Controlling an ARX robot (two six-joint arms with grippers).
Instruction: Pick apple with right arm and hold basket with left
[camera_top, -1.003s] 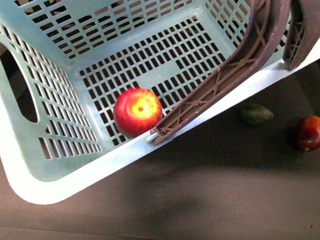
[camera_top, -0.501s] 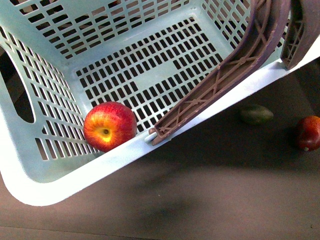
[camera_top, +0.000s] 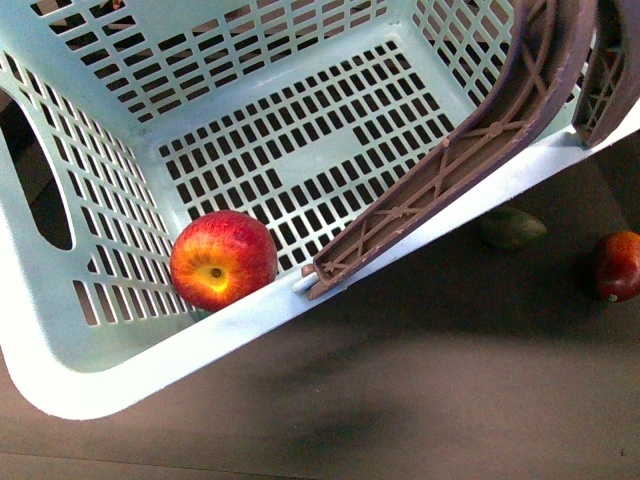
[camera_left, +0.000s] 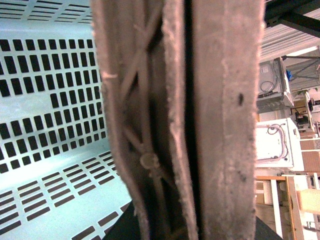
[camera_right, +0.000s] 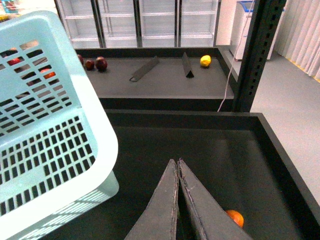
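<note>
Although the basket has shifted only slightly over the last second, the apple has rolled away from the foot of the handle toward the basket's near left corner. It lies there on the slotted floor against the near wall, with its yellow-orange dimple turned toward the camera. In the last half second it has scarcely stirred. The basket is smooth mint-green plastic with a rounded rim, and rows of oblong slots are cut into its walls and floor. The curved brownish-mauve handle is ribbed with a lattice. It fills the left wrist view, rough and scuffed. The left claw does not show, so I cannot tell its grip. The right claw hangs beside the basket over the dark table, empty, with its two wedge-shaped fingers pressed together.
</note>
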